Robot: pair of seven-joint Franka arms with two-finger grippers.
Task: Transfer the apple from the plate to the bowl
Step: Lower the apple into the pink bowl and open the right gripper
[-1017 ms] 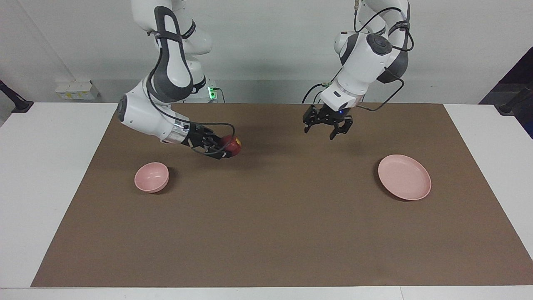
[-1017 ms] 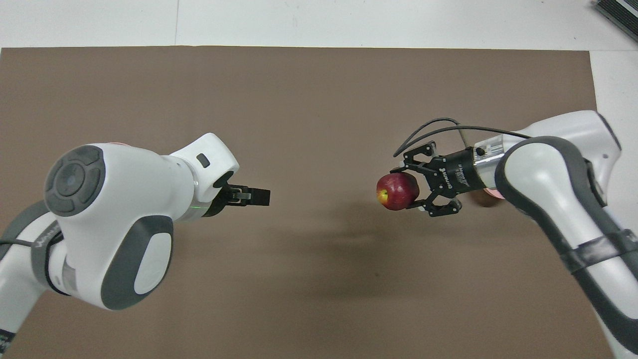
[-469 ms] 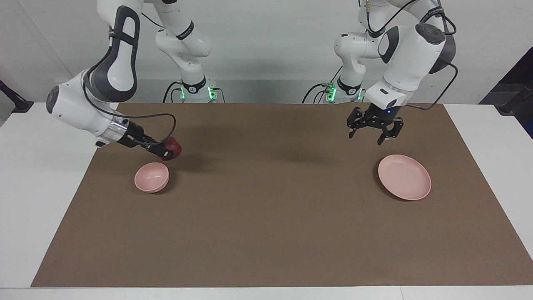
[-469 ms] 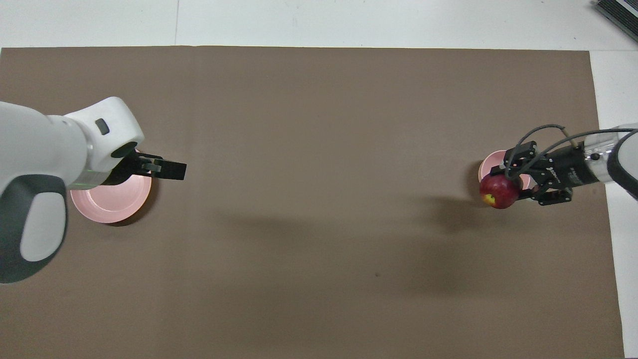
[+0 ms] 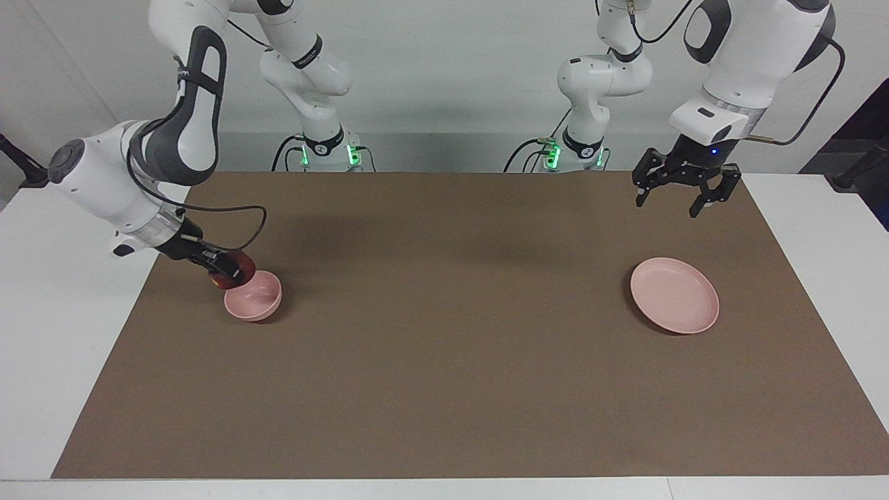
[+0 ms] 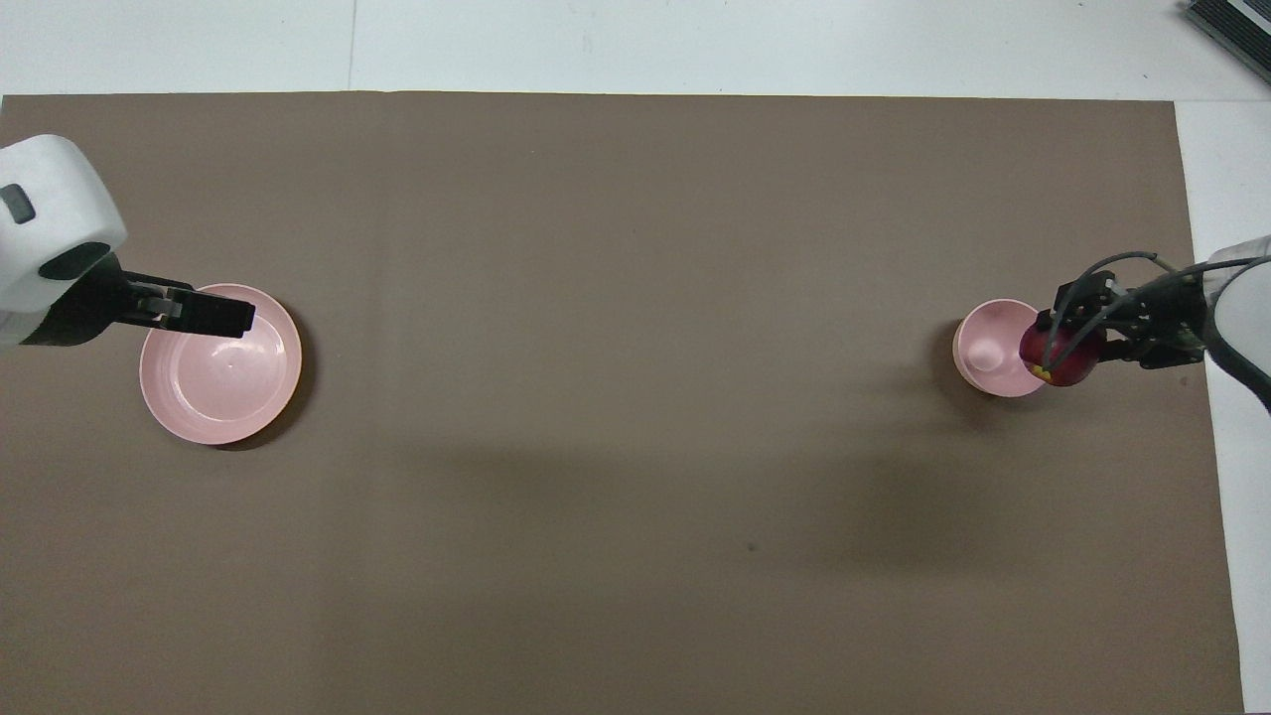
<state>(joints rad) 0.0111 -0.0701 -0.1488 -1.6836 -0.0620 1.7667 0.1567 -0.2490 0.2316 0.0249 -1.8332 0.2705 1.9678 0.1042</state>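
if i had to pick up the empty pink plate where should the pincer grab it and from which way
Probably by the raised rim of the plate, coming straight down with one finger inside and one outside. It lies flat on the mat, too wide and too low to take across.

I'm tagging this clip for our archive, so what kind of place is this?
Probably a robotics lab test bench: two arms bolted at a white table with a brown mat, bare wall, and only a bowl, plate and apple as props.

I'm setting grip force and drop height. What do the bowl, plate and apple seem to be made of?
Bowl and plate: likely pale pink plastic, evenly colored and with a slight sheen. Apple: dark red skin with a yellow patch; real or imitation can't be told.
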